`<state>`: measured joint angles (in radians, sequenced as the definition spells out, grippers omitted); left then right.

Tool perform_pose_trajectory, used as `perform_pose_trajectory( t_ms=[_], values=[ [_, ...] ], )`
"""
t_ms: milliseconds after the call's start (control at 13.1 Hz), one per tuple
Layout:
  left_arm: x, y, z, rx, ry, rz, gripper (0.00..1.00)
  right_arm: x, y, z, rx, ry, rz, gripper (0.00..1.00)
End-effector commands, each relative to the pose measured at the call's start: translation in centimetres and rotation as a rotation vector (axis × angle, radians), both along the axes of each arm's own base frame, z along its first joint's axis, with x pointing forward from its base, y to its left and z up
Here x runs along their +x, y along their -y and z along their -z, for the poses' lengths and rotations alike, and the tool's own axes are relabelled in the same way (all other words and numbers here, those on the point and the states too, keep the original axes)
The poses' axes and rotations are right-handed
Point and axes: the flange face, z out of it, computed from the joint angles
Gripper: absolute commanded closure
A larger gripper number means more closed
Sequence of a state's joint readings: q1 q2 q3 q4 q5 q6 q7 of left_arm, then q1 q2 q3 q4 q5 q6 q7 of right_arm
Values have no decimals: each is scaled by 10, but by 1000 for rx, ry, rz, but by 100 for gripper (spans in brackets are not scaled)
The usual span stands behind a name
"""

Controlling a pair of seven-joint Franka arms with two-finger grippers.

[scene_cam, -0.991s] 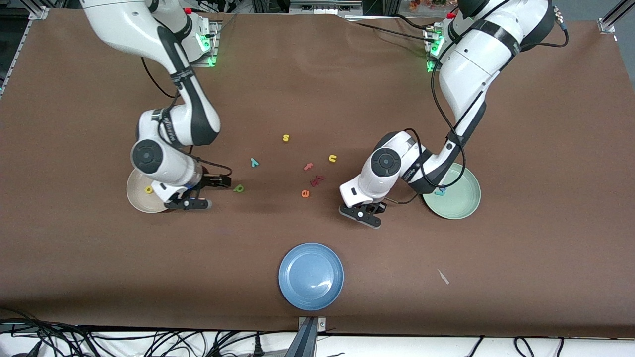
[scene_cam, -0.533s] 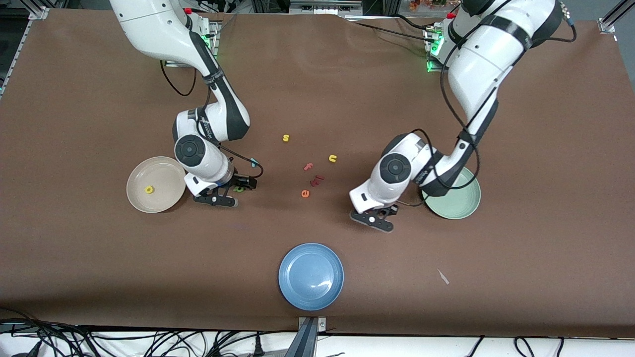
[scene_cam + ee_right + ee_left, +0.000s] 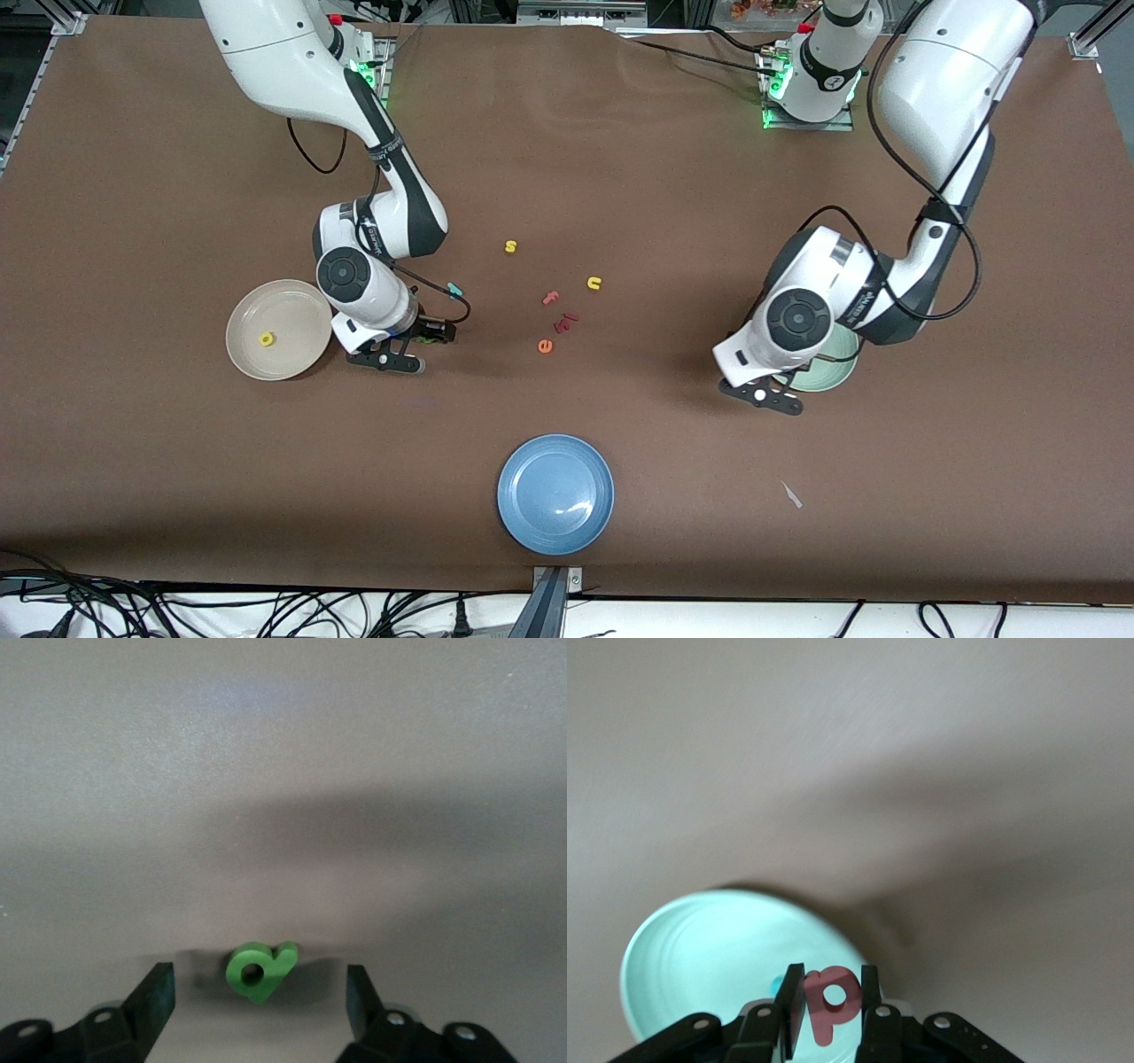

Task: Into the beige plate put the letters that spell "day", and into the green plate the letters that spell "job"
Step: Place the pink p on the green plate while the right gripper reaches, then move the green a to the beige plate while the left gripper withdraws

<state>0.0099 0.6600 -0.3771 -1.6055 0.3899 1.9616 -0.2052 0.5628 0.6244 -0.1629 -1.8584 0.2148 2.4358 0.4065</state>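
Observation:
My left gripper (image 3: pixel 831 992) is shut on the salmon-red b (image 3: pixel 833 1003) and hangs over the rim of the green plate (image 3: pixel 700 948). A small teal-blue piece (image 3: pixel 777 985) lies in that plate. From the front, my left gripper (image 3: pixel 767 396) and arm cover most of the green plate (image 3: pixel 833 374). My right gripper (image 3: pixel 260 999) is open and low over the table, with the green d (image 3: pixel 260 972) lying between its fingers, untouched. The beige plate (image 3: pixel 297 306) beside my right gripper (image 3: pixel 390 353) holds the yellow a (image 3: pixel 266 338). The teal y (image 3: pixel 455 289) lies farther from the front camera.
Mid-table lie a yellow s (image 3: pixel 510 246), yellow u (image 3: pixel 594 283), salmon f (image 3: pixel 551 298), orange e (image 3: pixel 545 346) and a dark red piece (image 3: pixel 565 321). A blue plate (image 3: pixel 555 494) sits near the front edge. A white scrap (image 3: pixel 791 494) lies toward the left arm's end.
My right gripper has moved from the beige plate to straddle the green d. My left arm has carried the b toward the left arm's end, to the green plate.

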Motion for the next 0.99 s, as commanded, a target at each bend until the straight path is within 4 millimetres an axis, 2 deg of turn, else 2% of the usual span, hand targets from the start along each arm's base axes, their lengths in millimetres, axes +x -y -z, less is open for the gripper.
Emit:
perform_pose_trajectory(
  t_ms=[0, 76, 152, 229, 381, 533, 762, 915],
  values=[
    [-18, -48, 12, 15, -52, 42, 100, 4, -3, 9, 10, 19, 17, 31],
    [-23, -56, 20, 8, -60, 36, 93, 6, -4, 7, 12, 22, 13, 38],
    [-27, -57, 21, -3, -60, 36, 61, 6, -3, 8, 11, 19, 15, 47],
    [-26, -55, 19, -8, -57, 36, 1, 7, -3, 7, 11, 20, 15, 52],
    [-23, -56, 13, -11, -47, 30, 0, 8, -4, 6, 13, 23, 17, 65],
    [-19, -54, -6, -15, -18, 27, 0, 8, -5, 5, 13, 26, 26, 76],
    [-14, -42, -71, -4, 64, 38, 0, 17, -8, -13, 16, -9, 12, 87],
    [-12, -44, -118, 2, 106, 15, 0, 20, 11, -34, 5, -55, -40, 88]
  ],
)
